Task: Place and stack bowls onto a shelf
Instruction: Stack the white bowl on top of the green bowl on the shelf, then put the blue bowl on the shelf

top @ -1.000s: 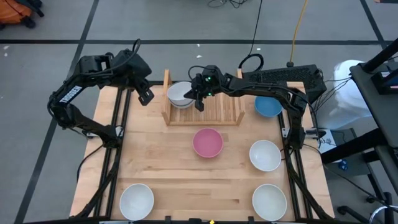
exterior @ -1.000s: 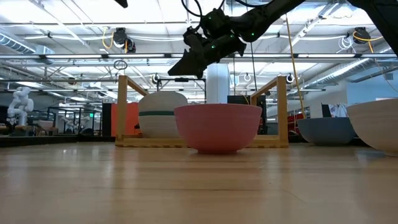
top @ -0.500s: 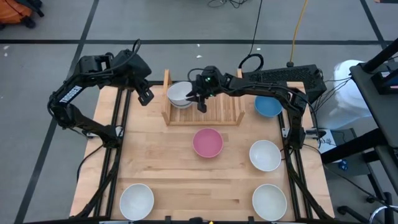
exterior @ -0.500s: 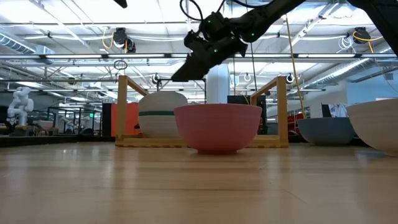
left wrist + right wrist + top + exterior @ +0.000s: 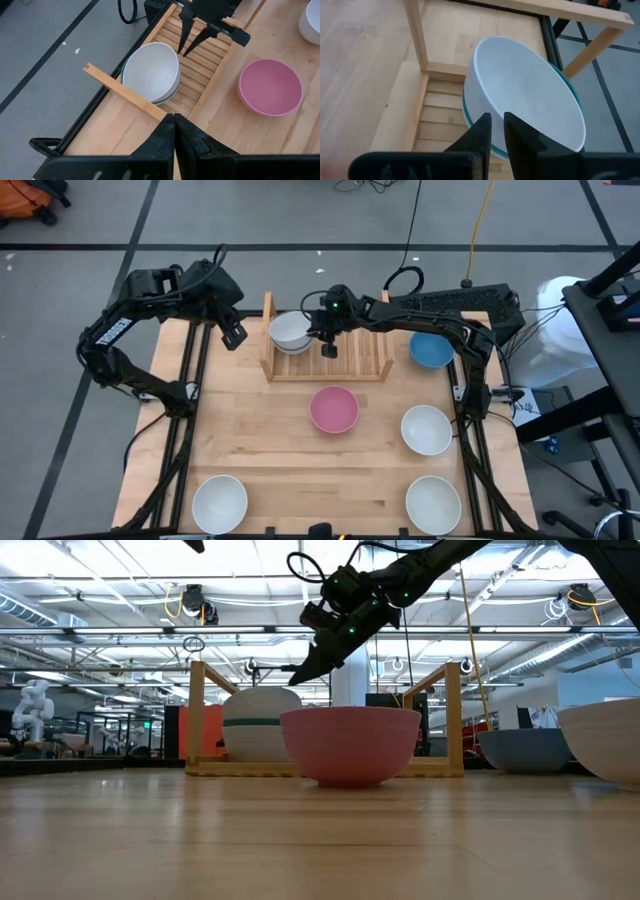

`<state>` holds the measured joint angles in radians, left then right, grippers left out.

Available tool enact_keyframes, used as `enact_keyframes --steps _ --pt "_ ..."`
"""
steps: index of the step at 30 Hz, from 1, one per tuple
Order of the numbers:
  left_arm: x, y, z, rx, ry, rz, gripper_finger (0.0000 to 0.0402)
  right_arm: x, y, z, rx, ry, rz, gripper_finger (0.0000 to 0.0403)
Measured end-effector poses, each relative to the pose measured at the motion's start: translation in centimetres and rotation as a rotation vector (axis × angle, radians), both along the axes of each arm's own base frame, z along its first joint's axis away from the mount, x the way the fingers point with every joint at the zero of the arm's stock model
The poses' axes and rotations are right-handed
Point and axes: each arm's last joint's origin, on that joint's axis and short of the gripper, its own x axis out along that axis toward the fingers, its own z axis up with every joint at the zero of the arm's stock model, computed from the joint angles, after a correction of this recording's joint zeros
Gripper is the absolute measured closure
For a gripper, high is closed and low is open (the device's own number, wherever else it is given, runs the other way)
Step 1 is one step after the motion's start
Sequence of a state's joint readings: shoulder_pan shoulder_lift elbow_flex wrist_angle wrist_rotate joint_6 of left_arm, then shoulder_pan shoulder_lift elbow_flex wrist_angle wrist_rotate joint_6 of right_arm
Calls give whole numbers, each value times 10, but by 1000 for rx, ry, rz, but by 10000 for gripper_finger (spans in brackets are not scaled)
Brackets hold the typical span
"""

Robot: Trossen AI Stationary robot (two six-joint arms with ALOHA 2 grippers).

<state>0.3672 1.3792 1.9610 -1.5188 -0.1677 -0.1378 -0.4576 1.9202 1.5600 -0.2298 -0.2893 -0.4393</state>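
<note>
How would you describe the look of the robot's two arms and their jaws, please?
Both arms are matte black, jointed and angular, with black cables looping off them. The left arm bears white lettering on one link. The right arm shows a small green light near its wrist. Each ends in slim, pointed dark jaws.

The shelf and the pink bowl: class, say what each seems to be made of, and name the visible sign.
The shelf: pale, unpainted wood, to judge by its visible grain and slatted base. The pink bowl: probably glazed ceramic or hard plastic; its surface is smooth and evenly coloured with a soft sheen, which leaves the choice open.
</note>
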Motion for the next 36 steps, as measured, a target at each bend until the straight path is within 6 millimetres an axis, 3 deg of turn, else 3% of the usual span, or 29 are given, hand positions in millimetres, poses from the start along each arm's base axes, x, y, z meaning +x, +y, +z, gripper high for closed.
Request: enact_keyframes --steps 7,15,19,24,36 --pt "0 0 0 1 0 -1 396 1 -1 -1 -2 -5 -2 360" --pt "0 0 0 0 0 -1 396 8 -5 -25 34 38 -10 360" --pt "0 0 0 1 0 -2 396 9 -5 -24 24 29 -7 360" --pt "0 0 0 1 1 -3 396 2 -2 1 -16 -21 -21 360" --pt "0 0 0 2 2 -4 396 -39 18 91 -69 -215 -52 360"
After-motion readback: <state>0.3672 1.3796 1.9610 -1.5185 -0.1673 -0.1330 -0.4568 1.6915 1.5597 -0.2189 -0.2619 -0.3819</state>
